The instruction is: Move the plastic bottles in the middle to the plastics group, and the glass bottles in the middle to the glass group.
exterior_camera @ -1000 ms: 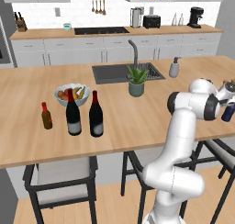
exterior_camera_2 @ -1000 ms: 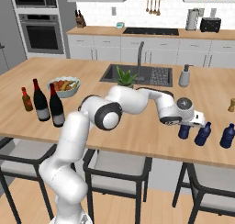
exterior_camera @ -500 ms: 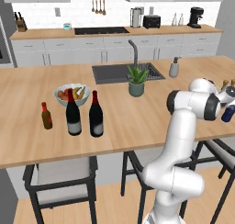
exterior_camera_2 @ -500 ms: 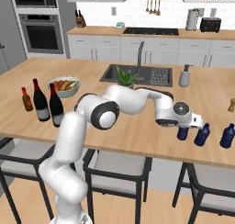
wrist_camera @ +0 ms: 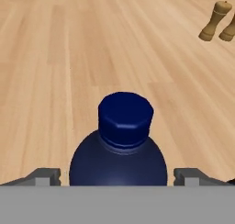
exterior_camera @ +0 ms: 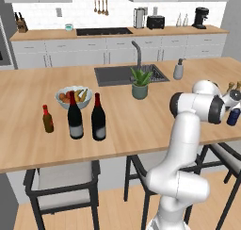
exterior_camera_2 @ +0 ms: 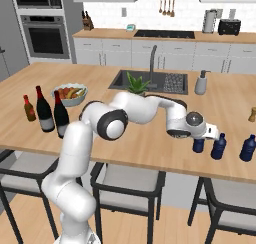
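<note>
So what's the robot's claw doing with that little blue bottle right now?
Gripper open, fingers either side of the squat dark blue plastic bottle. Bottle upright on the wooden counter, two more blue bottles beside it. Nothing in the way.

You see pale, matt wood planks with fine grain on the counter under the hand. Between the finger tips, which look matt grey, stands a dark blue bottle of smooth plastic with a soft sheen and a faceted cap. Beyond the hand to its right, the two small grinders look like turned brown wood. Far from the hand, the wine bottles look like dark glossy glass with red foil necks, and the arm is glossy white
</note>
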